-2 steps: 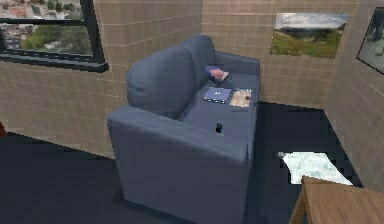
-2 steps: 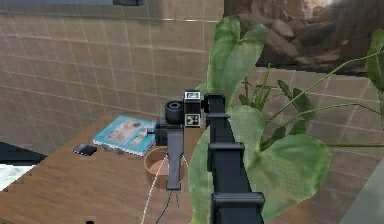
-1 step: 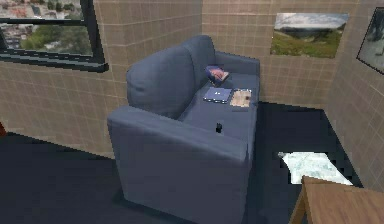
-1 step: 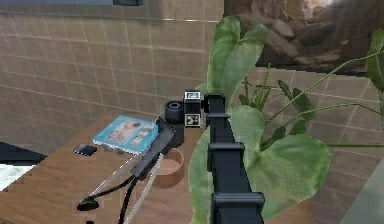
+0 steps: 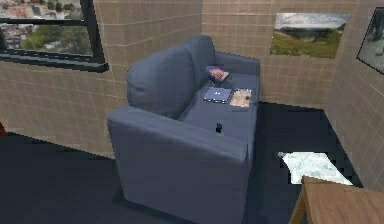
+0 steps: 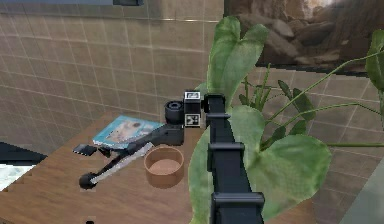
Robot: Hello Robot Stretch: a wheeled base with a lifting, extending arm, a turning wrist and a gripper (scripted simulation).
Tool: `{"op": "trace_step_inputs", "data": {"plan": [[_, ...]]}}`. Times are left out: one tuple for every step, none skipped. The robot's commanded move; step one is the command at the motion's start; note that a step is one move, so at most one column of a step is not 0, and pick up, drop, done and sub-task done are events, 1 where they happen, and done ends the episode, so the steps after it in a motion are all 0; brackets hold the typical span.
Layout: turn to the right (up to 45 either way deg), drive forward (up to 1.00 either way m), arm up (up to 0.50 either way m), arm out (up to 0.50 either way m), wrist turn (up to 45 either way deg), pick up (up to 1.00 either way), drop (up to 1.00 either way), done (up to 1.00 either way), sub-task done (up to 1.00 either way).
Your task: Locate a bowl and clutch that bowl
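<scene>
A round terracotta-brown bowl (image 6: 163, 166) stands upright on the brown wooden tabletop (image 6: 55, 195), its mouth facing straight up. Being round, it has no long axis and points no way along the tabletop. In the arm side view it sits low and left of the middle, just left of the dark square arm bar (image 6: 230, 180). The dark jaws reach out to the picture's left just above and beside the bowl, with the tabletop behind them. I cannot tell whether they touch it or have hold of anything, nor how they stand. A flat light-blue book (image 6: 125, 130) lies farther out on the tabletop. A large-leaved green plant (image 6: 262, 140) rises on the arm's other side. Ahead stands a blue-grey sofa (image 5: 175, 125) with small flat things on its seat.
</scene>
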Motion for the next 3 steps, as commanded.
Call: {"op": "trace_step_inputs", "data": {"plan": [[0.0, 0.0, 0.0, 0.0, 45.0, 0.0, 0.0, 0.0, 0.0], [0.0, 0.0, 0.0, 0.0, 21.0, 0.0, 0.0, 0.0, 0.0], [0.0, 0.0, -0.3, 0.0, 0.0, 0.0, 0.0, 0.0, 0.0]]}}
